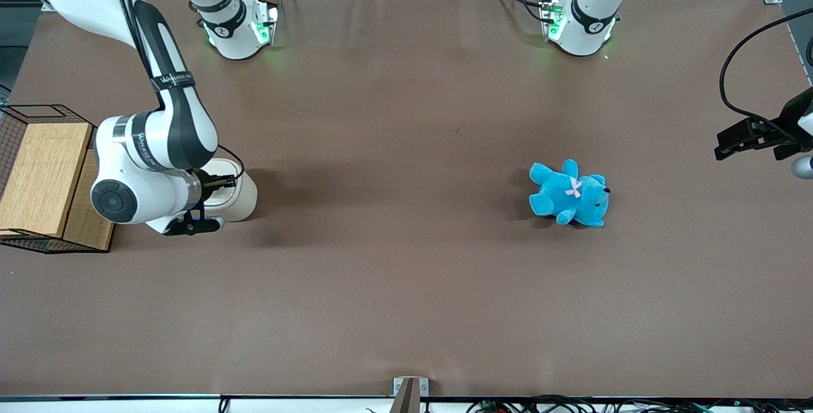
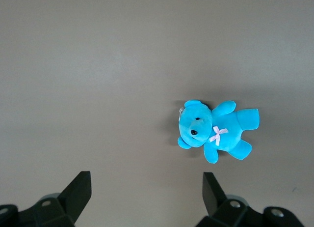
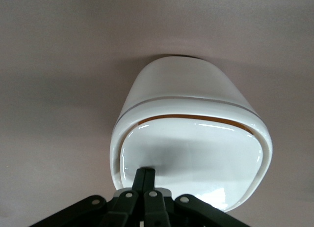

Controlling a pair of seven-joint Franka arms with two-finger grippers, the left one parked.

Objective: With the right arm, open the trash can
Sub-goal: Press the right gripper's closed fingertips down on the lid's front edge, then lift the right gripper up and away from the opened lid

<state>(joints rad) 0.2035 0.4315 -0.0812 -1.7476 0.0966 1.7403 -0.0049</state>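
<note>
The gripper [image 3: 144,174], fingers pinched together, presses on the trash can's [image 3: 189,138] lid [image 3: 191,156] directly beneath it; next, probably tipping it open.

Trash can [image 1: 240,196] half hidden under right arm [image 1: 152,159]

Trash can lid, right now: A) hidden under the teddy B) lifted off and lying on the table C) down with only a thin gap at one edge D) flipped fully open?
C: in the right wrist view the lid sits on the trash can with just a thin tan line along one edge, and the gripper, fingers together, is at the lid's rim.
</note>
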